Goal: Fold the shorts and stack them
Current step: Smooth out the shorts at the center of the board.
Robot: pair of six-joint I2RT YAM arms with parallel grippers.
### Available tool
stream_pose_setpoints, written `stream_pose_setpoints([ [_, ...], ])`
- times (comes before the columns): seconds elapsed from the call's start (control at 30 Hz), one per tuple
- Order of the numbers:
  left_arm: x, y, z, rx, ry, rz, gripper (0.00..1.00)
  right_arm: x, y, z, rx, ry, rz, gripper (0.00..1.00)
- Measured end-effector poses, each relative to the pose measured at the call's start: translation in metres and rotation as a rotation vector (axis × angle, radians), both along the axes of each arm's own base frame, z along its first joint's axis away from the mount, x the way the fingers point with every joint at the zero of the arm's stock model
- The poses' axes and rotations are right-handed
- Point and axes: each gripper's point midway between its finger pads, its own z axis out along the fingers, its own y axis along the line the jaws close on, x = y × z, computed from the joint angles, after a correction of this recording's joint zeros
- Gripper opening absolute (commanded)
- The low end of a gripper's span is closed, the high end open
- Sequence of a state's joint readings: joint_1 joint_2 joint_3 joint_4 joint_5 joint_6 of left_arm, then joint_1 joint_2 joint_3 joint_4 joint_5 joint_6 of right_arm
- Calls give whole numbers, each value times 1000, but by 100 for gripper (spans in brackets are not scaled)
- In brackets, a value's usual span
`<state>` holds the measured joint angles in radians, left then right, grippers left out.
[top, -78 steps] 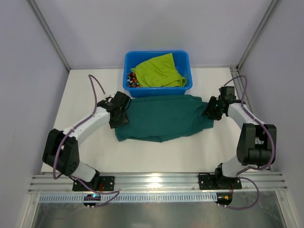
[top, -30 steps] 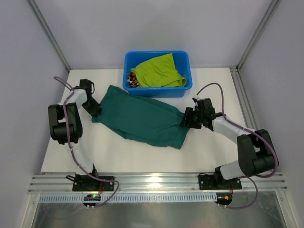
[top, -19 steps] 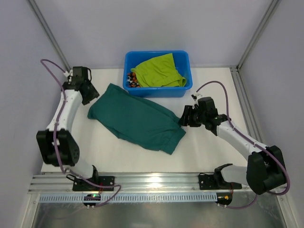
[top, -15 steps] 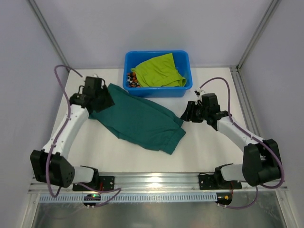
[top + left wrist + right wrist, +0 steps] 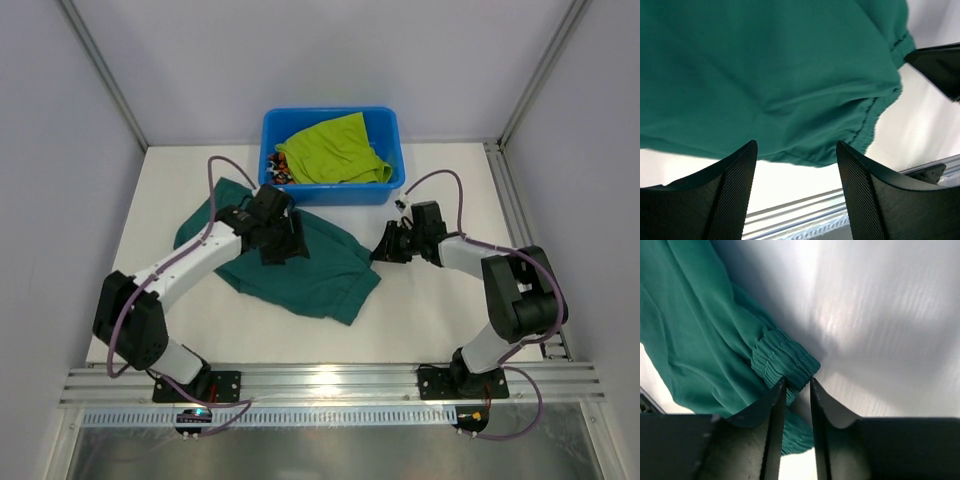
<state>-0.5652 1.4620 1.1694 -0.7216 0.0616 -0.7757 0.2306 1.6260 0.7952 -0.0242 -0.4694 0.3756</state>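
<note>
My right end effector [image 5: 797,383] is narrowed to a thin gap and is closing on the gathered elastic edge of the dark teal shorts [image 5: 320,275] at their right-hand end. My left end effector [image 5: 796,150] is spread wide with nothing between its fingers, hanging over the same shorts near their middle. These shorts lie rumpled and slantwise on the table [image 5: 440,310], one end toward the far left and the other toward the near right, with the far edge just in front of the blue tub [image 5: 330,192]. Inside the tub the lime shorts [image 5: 335,150] lie on top and fill most of it. The camouflage shorts [image 5: 275,170] peek out at its left side, mostly hidden beneath them.
</note>
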Motion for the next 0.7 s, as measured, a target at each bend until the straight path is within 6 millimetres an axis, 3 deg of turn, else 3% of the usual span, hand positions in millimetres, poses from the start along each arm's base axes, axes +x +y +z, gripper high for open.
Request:
stream_pose_setpoints([
  [0.07,0,-18,-6,7,22,-16,70,-11,6,-4,2,8,10,16],
  [0.23,-7,-63,-18,33,59,-53,74,-66,14,-17,-5,60,21,4],
  [0.37,-4,-96,-22,23,72,-63,74,-96,9,-28,-15,96,-8,4],
  [0.6,5,-124,-65,54,161,-48,73,-98,4,-27,-16,68,-42,4],
  [0.7,4,-131,-83,79,194,-46,67,-99,3,-27,-17,63,-46,4],
])
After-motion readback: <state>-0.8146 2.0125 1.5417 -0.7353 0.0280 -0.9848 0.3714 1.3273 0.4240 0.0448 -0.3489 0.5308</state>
